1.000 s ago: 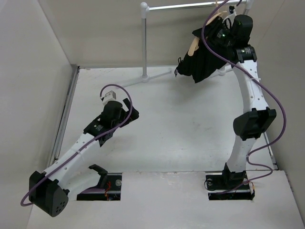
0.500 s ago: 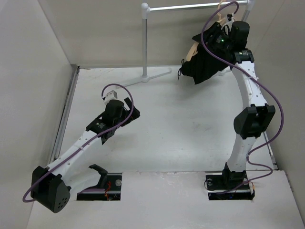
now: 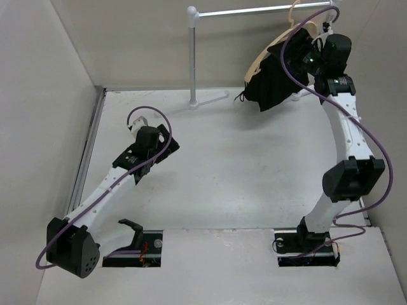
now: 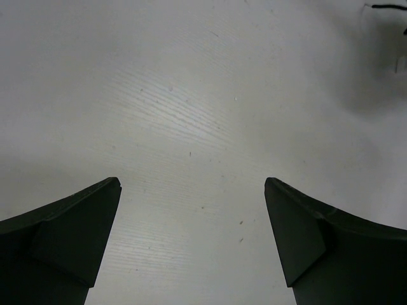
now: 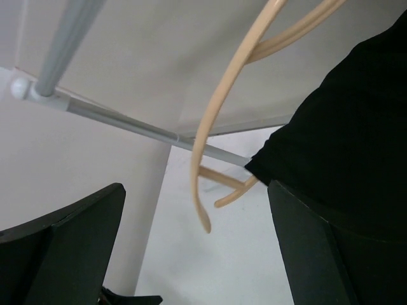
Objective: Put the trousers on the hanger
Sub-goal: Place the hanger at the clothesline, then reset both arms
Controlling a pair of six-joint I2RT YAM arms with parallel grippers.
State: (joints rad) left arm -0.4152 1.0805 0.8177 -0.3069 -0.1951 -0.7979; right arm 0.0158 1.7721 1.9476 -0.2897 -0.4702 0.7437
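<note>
No legible text, labels or numbers anywhere in view

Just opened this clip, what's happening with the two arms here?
The black trousers hang draped over the wooden hanger, whose hook appears to sit on the white rail. The right gripper is raised beside the hanger, open and gripping nothing. The left gripper hovers open over the table, holding nothing.

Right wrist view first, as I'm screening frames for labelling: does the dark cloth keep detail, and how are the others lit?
Right wrist: the plain black soft-fabric trousers read as flat black, no folds; the slim tan wooden hanger is sharp. Left wrist: a bright sheen on the white table, soft shadow upper right. Top: even light.
</note>
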